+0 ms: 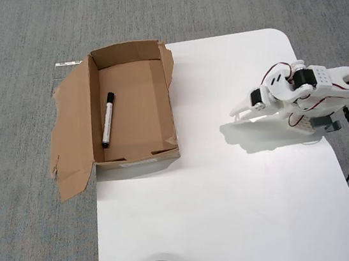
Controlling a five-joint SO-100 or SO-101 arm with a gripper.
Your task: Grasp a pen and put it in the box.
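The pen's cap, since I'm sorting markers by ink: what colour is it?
Black, on a white barrel, seen in the overhead view where the pen lies inside the box.

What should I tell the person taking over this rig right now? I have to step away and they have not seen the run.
Gripper: empty, low over the white table near the arm's base at the right of the overhead view; whether its fingers are open or shut cannot be told from here.
Pen: lying flat inside the box, near its left wall, black cap toward the top of the picture.
Box: sits at the table's left edge, wide flap folded outward over the grey carpet.
Done: pen is in the box.
Left: nothing obvious; just confirm the arm is parked.
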